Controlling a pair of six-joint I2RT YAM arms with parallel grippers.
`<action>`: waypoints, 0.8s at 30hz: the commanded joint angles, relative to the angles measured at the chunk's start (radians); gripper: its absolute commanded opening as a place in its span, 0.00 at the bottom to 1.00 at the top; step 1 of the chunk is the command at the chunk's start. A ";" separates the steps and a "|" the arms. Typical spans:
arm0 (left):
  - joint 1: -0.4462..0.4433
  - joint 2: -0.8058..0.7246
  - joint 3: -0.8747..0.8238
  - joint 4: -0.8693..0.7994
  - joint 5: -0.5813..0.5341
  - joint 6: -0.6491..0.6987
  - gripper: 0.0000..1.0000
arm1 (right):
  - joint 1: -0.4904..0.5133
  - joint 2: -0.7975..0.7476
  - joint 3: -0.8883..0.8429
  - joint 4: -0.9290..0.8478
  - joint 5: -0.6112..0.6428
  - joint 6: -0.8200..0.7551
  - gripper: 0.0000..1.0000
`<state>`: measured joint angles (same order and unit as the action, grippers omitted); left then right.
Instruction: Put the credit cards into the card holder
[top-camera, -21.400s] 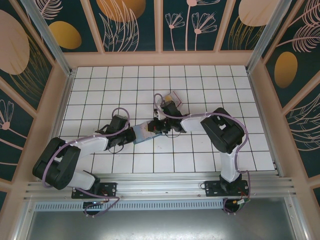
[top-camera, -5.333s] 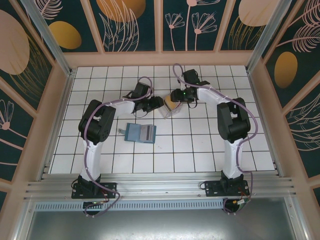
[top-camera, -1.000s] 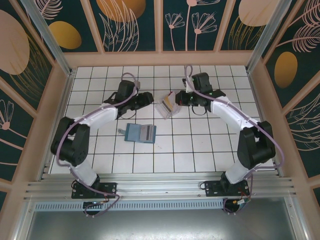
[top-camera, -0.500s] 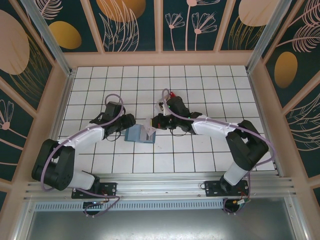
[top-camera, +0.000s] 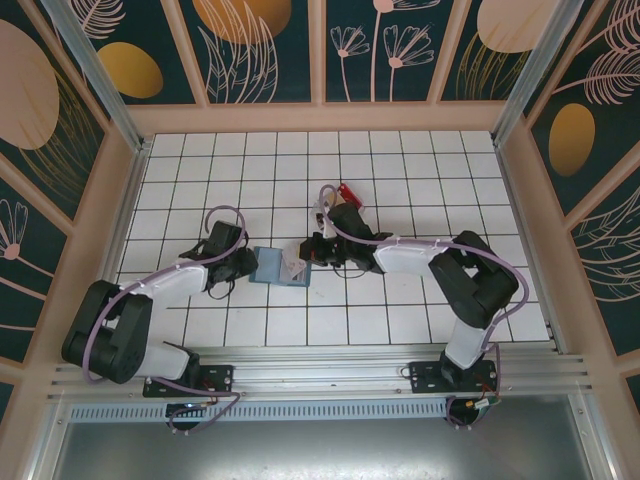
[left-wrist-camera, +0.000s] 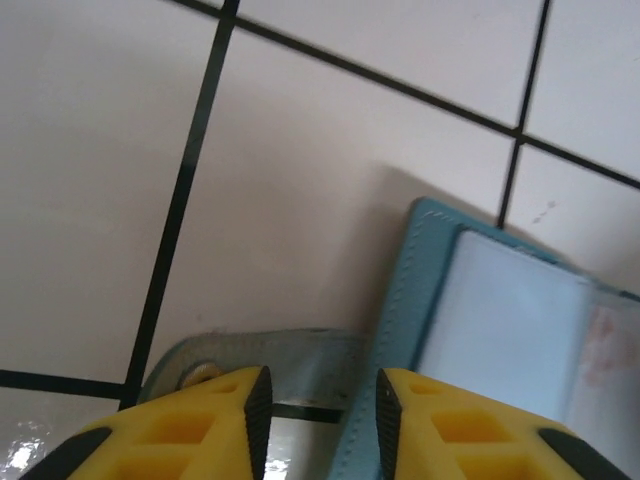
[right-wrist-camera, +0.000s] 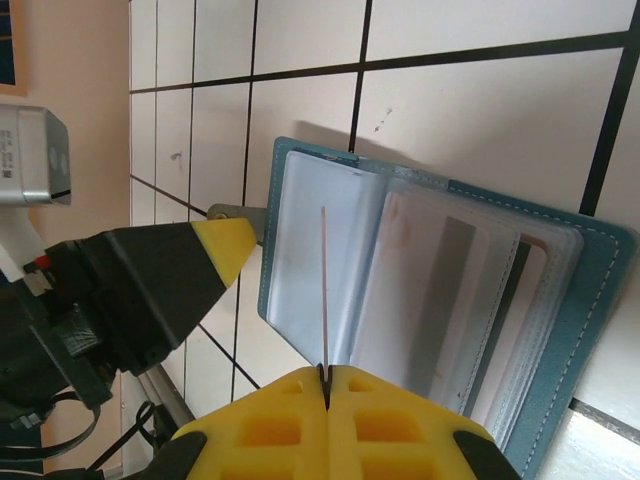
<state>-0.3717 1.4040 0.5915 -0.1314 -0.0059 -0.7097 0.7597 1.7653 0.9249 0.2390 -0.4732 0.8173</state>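
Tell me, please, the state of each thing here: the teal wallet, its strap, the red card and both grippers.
teal wallet: open, lying flat on the tiles.
strap tab: unfastened, flat on the tile.
thin sheet: upright over the wallet, seen edge-on.
red card: lying loose on the tiles.
left gripper: open, fingertips over the strap tab.
right gripper: shut on the thin sheet.

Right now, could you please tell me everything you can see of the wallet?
The wallet is teal, leather-like, with a stitched rim, and lies open and flat on the tiles. Inside are overlapping clear sleeves. A snap tab sticks out beneath the open left gripper. The right gripper is shut on a thin sheet standing edge-on above it.
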 joint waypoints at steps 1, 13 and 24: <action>0.006 0.025 -0.019 0.010 -0.016 0.013 0.30 | 0.009 0.022 -0.014 0.056 -0.009 0.026 0.02; 0.005 0.037 -0.049 0.064 0.078 0.019 0.11 | 0.012 0.068 -0.013 0.078 0.002 0.027 0.02; 0.004 -0.017 -0.143 0.161 0.199 -0.056 0.09 | -0.016 0.093 -0.008 0.105 -0.023 0.025 0.02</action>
<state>-0.3580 1.3972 0.4858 0.0200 0.0818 -0.7292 0.7559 1.8328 0.9180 0.3122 -0.4744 0.8448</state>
